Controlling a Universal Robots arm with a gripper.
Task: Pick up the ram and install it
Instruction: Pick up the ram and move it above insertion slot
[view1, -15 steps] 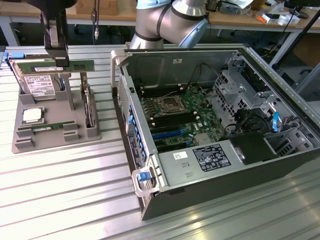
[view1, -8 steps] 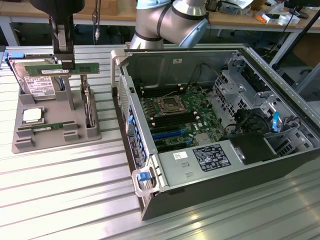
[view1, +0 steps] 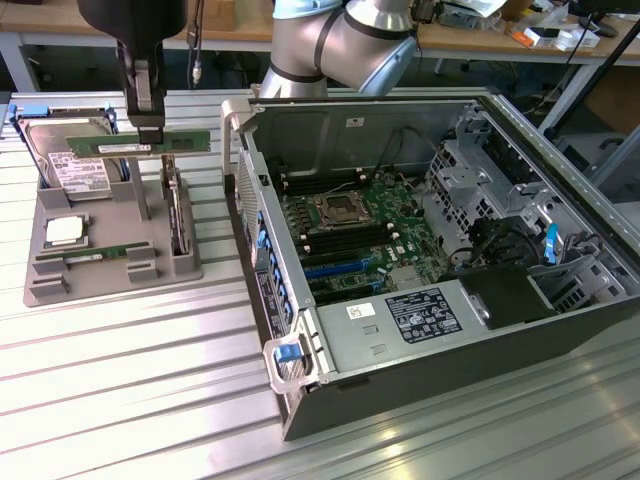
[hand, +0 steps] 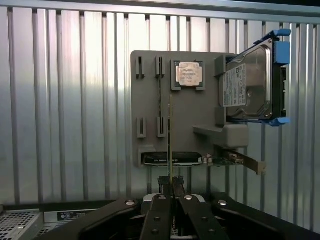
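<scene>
Here we see the gripper (view1: 150, 130) pinched narrow on the ram (view1: 182, 140), its long axis level above the grey tray (view1: 185, 265). The open computer (view1: 330, 130) lies toward the exterior view's right.

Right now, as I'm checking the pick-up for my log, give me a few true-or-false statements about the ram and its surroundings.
1. The gripper is shut on the ram. True.
2. The ram is seated in the motherboard. False: it hangs in the air above the grey tray.
3. A processor chip lies on the tray. True.
4. The computer case is closed. False: its side is open and the motherboard shows.
</scene>
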